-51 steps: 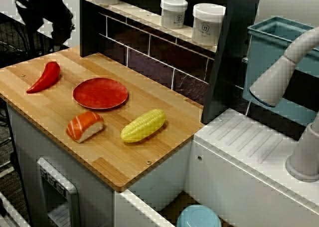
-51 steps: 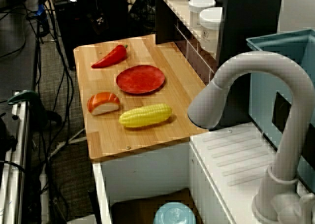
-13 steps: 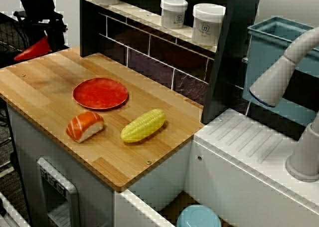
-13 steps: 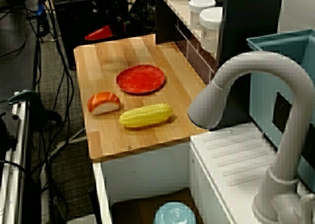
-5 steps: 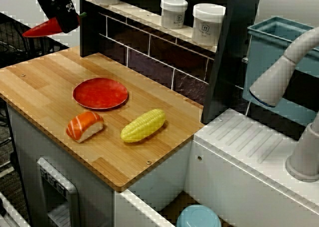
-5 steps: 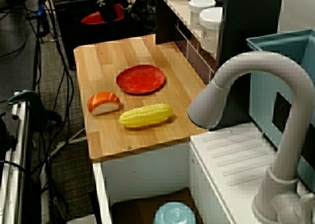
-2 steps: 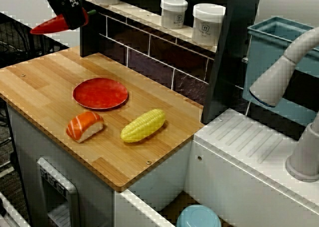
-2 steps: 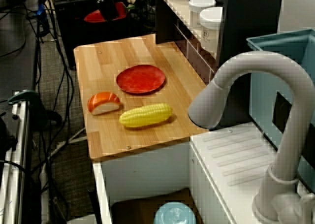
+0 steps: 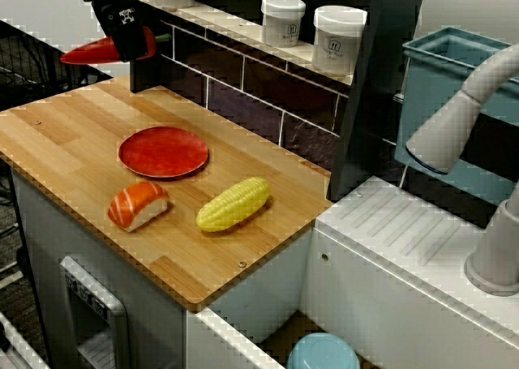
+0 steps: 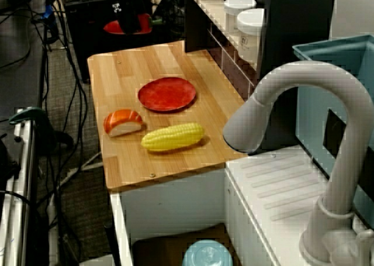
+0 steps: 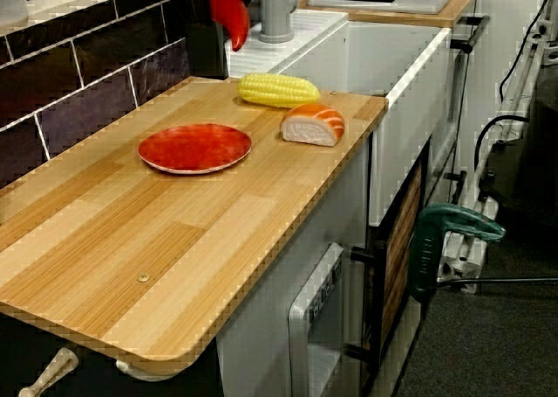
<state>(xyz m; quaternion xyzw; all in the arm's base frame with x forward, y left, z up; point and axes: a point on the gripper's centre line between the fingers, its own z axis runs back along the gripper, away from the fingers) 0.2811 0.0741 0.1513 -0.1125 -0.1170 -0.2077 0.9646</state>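
Claw (image 9: 123, 38): black, clamped on red chili pepper (image 9: 96, 53). Pepper held aloft near back corner of wooden desk (image 9: 65, 142), roughly level, tip pointing away from shelf. On desk: red plate (image 9: 162, 152); salmon sushi (image 9: 138, 204) and corn cob (image 9: 233, 203) side by side, nearer front edge. White jars (image 9: 283, 19) on shelf behind.

You've got pepper (image 9: 83, 55) held in gripper (image 9: 127, 42), up above counter's (image 9: 73, 142) far corner, well apart from plate (image 9: 163, 151); sushi (image 9: 138, 204) and corn (image 9: 233, 203) lie side by side before plate (jars (image 9: 283, 19) on shelf (image 9: 220, 17) behind).
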